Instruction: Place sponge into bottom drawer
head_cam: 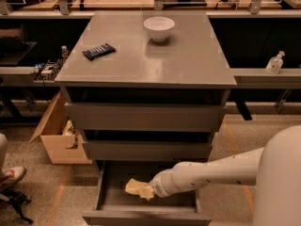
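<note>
The pale yellow sponge (135, 188) is inside the open bottom drawer (113, 199) of the grey cabinet, low over or on its grey floor, left of centre. My gripper (149, 190) reaches in from the right at the end of the white arm and sits right against the sponge's right end. The sponge appears to be held at that end. The two upper drawers are closed.
On the cabinet top (188, 55) stand a white bowl (159, 28) and a dark blue wrapped bar (99, 51). A cardboard box (55, 135) sits on the floor left of the cabinet. A person's shoe (10, 176) is at the far left. A clear bottle (274, 62) stands on the right shelf.
</note>
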